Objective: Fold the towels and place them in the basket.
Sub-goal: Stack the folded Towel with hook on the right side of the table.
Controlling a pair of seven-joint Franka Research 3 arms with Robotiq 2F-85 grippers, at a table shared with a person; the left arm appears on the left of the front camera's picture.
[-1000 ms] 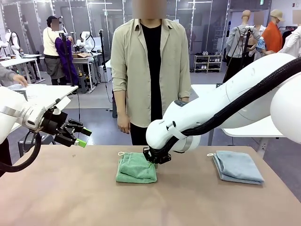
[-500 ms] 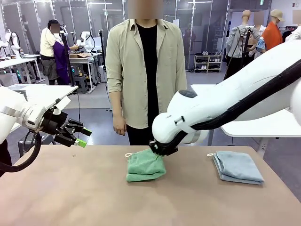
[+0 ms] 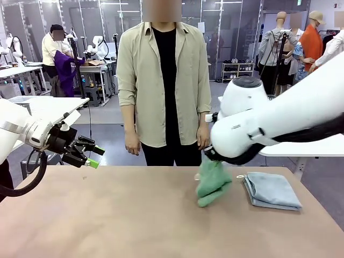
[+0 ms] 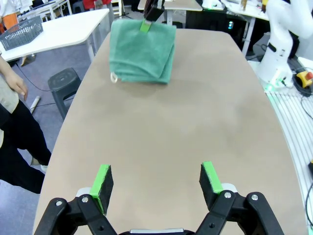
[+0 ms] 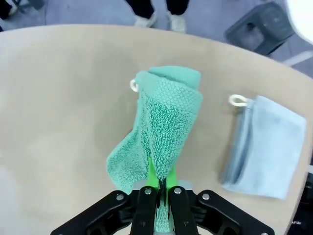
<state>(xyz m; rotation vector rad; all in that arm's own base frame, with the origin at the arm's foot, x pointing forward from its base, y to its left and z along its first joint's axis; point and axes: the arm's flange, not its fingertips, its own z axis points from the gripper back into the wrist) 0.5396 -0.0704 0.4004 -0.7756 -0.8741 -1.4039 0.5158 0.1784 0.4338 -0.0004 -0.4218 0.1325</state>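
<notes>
A tan tabletop (image 3: 107,220) with rounded edges fills the foreground. Beyond it lies grey floor (image 3: 107,115). Left of the tabletop stand white workbenches (image 3: 21,70) strewn with gear; behind them run glass partitions (image 3: 102,19) catching ceiling lights. Far behind the tabletop, right of centre, a low shoe rack (image 3: 237,72) stands against the wall.

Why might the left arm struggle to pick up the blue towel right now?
Probably it cannot get there easily. The left gripper hovers open at the table's far left, while the blue towel lies at the far right, and the right gripper, holding the green towel, hangs between them.
</notes>
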